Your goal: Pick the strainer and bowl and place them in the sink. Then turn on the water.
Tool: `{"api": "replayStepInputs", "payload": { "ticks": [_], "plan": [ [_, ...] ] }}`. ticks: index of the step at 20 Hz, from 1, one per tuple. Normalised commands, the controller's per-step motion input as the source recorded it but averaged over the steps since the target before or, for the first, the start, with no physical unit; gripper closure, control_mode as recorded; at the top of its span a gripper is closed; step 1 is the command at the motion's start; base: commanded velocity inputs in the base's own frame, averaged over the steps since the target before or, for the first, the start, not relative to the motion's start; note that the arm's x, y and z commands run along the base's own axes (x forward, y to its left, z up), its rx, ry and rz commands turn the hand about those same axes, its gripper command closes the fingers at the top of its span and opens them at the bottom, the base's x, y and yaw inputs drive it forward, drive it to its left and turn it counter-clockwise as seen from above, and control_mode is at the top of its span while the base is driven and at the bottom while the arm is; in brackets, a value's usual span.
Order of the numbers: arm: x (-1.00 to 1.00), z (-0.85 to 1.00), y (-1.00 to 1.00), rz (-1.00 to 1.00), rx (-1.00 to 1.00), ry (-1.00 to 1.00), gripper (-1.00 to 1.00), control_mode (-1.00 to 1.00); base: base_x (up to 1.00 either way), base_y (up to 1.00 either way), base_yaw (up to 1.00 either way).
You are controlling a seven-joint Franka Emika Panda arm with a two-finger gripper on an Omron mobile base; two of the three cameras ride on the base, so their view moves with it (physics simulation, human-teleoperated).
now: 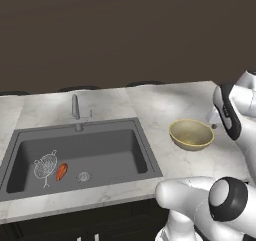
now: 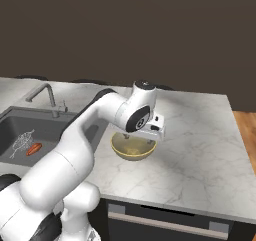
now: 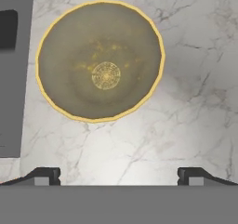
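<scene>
Hand view — pincer (image 3: pixel 119 174) spread above bowl (image 3: pixel 100 60), rim untouched; bare counter (image 3: pixel 195 93) alongside.

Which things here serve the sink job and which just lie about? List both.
For the job: strainer, already in the sink; bowl, on the counter under the open gripper; faucet, for the water.

Lying about: small orange-red object beside the strainer.

A rendered kitchen: a white marble tabletop (image 1: pixel 170 102) holds a dark grey sink (image 1: pixel 105 150) with a metal faucet (image 1: pixel 75 107), dark cabinets below and wood flooring (image 2: pixel 246 135) beside
</scene>
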Motion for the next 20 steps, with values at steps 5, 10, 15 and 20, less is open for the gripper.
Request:
{"api": "replayStepInputs", "payload": {
  "ticks": [5, 10, 15, 20],
  "plan": [
    [0.02, -0.01, -0.2, -0.04, 0.0, 0.0, -1.0, -1.0, 0.0, 0.0, 0.0],
    [0.11, -0.14, -0.08, -0.01, 0.0, 0.0, -1.0, -1.0, 0.0, 0.0, 0.0],
    [0.21, -0.15, -0.02, 0.0, 0.0, 0.0, -1.0, -1.0, 0.0, 0.0, 0.0],
    [0.29, -0.18, -0.01, 0.0, 0.0, 0.0, -1.0, -1.0, 0.0, 0.0, 0.0]
  ]
}}
